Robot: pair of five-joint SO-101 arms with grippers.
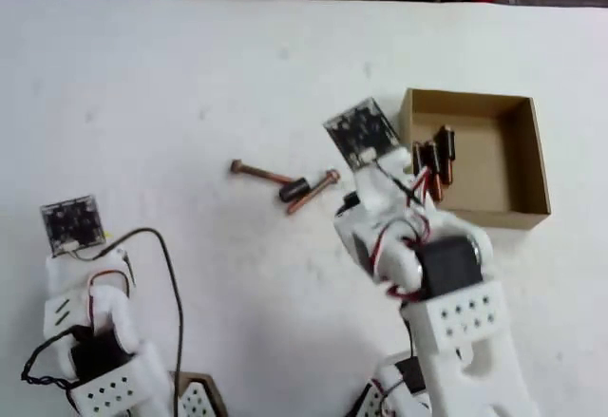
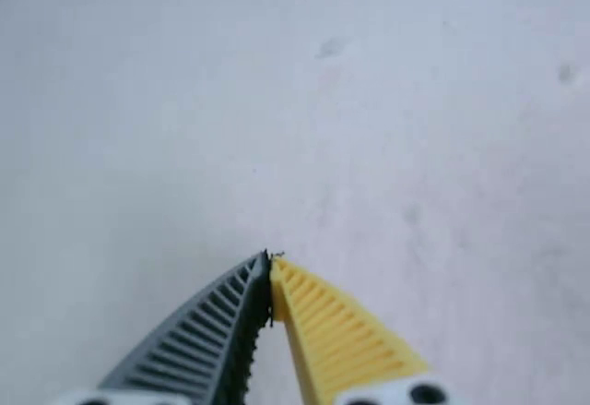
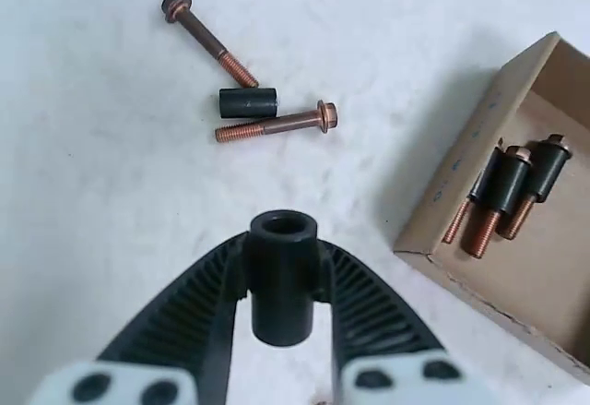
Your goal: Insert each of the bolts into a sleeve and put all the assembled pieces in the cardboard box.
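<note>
At the left, the left gripper (image 2: pixel 269 271) has its grey and yellow fingers pressed together with nothing between them. It sits over the bare white table (image 1: pixel 190 75), well apart from the loose parts.

Toward the middle three pieces lie clustered on the table: the farther copper-coloured flanged bolt (image 1: pixel 255 171), the loose black cylindrical sleeve (image 1: pixel 294 189), and the nearer copper-coloured flanged bolt (image 1: pixel 313 192).

Right of them, the right gripper (image 3: pixel 283 253) is clamped on the held black cylindrical sleeve (image 3: pixel 281 285), whose open bore faces the wrist camera. From this gripper the nearer bolt lies close ahead. Its long axis runs crosswise to the gripper's reach, with the head on the box side and the threaded end slanting toward the left arm's side. The loose sleeve lies just beside its shank, and the farther bolt angles away beyond.

Farthest right, the open brown cardboard box (image 1: pixel 537 151) holds the assembled bolt-and-sleeve pieces (image 1: pixel 432 161), at least two of them, lying against one wall.

The right arm is much the nearer to the bolts, but its jaws are full. The coming move likely turns on the left arm crossing the table to take a bolt by its shank and line it up with the held sleeve's bore.
</note>
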